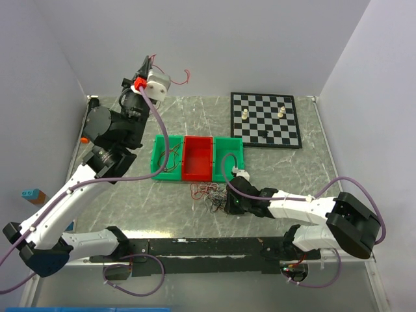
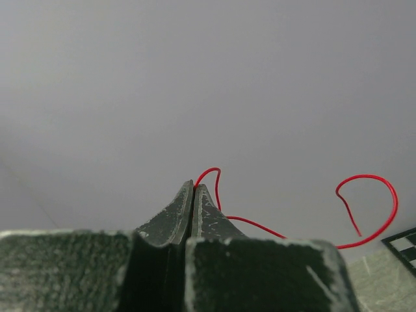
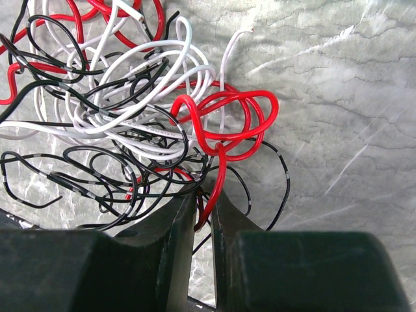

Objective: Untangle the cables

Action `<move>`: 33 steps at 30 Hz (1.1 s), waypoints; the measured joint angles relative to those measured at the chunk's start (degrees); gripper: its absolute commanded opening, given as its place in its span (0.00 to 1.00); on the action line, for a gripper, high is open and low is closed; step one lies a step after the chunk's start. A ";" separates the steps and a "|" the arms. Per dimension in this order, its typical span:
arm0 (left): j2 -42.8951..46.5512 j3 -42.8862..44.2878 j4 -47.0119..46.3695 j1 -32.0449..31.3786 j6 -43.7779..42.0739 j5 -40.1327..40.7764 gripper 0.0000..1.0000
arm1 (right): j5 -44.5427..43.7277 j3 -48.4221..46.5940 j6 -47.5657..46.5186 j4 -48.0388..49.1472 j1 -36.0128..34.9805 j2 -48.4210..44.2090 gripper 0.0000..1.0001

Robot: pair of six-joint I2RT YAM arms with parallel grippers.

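— How's the left gripper [image 2: 194,187] looking?
— I've got it clamped fully down on one thin red wire [image 2: 260,226], held high by the back wall
— And the right gripper [image 3: 204,198]?
— I see a narrow gap there, pinching a red loop [image 3: 242,123] of the cables [image 3: 123,110]. That tangle lies on the table [image 1: 305,182], just in front of the plastic bins [image 1: 168,175]

Plain pale walls box this corner in: back wall [image 1: 227,39], left wall [image 1: 32,97], right wall [image 1: 380,71], all bare and matte. Between them is the table [image 1: 325,169], its top marbled grey-green with pale streaks. The light is soft and even, the shadows faint.
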State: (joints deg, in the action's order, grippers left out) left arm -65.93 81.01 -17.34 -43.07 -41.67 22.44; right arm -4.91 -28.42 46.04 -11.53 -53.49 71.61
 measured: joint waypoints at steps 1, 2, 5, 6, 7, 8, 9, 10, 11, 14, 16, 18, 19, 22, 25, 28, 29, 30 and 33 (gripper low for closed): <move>0.15 -0.92 -0.37 1.18 0.59 -0.04 0.01 | 0.00 0.11 0.02 0.07 0.00 -0.07 0.21; 0.26 -1.49 -0.39 1.92 0.92 -0.04 0.01 | 0.00 0.26 0.02 0.26 0.00 -0.17 0.21; 0.31 -3.45 0.00 5.70 2.51 -0.48 0.01 | 0.00 0.55 0.22 0.48 0.00 -0.50 0.21; 0.31 -4.07 0.09 6.97 3.04 -0.72 0.01 | 0.00 0.61 0.24 0.55 0.00 -0.57 0.21; 0.31 -4.63 0.13 8.02 3.43 -0.98 0.01 | 0.00 0.63 0.28 0.55 0.00 -0.59 0.21; 0.31 -5.29 0.07 9.25 3.74 -1.36 0.01 | 0.00 0.63 0.39 0.55 0.00 -0.59 0.21; 0.31 -6.27 0.02 10.71 4.15 -1.77 0.01 | -0.02 0.63 0.44 0.55 0.00 -0.59 0.21; 0.31 -6.82 0.04 11.30 4.37 -1.90 0.01 | -0.02 0.63 0.46 0.55 0.00 -0.59 0.21; 0.31 -7.85 0.13 12.35 4.72 -2.27 0.01 | -0.02 0.66 0.59 0.52 0.00 -0.63 0.21; 0.26 -10.21 0.33 13.75 5.01 -3.19 0.01 | -0.04 0.72 0.63 0.48 0.00 -0.72 0.21; 0.11 -11.19 0.83 14.03 5.31 -3.91 0.01 | -0.04 0.81 0.66 0.42 0.00 -0.85 0.21; -0.26 -11.26 1.57 14.12 5.66 -4.76 0.01 | -0.02 0.81 0.79 0.35 0.00 -0.90 0.21; -0.35 -11.23 1.97 14.12 5.97 -5.27 0.01 | -0.02 0.81 0.83 0.35 0.00 -0.90 0.21; -0.44 -11.23 2.43 14.12 6.38 -6.29 0.01 | -0.04 0.81 0.85 0.35 0.00 -0.90 0.21; -0.44 -11.17 2.34 14.12 6.73 -6.67 0.01 | -0.04 0.81 0.85 0.35 0.00 -0.90 0.20; -0.46 -10.14 2.49 14.12 6.93 -6.80 0.02 | -0.02 0.81 0.83 0.35 0.00 -0.90 0.20; -0.48 -9.20 2.49 14.12 6.91 -7.04 0.02 | -0.02 0.81 0.83 0.35 0.00 -0.90 0.20; -0.52 -8.22 2.38 14.12 6.93 -7.28 0.02 | -0.02 0.81 0.83 0.35 0.00 -0.90 0.20; -0.55 -4.68 2.16 14.12 6.91 -7.93 0.01 | -0.02 0.81 0.83 0.35 0.00 -0.90 0.20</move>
State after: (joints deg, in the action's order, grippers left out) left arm -66.48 76.34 -15.18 -28.95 -34.76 14.50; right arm -4.93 -27.62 46.87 -11.18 -53.49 70.72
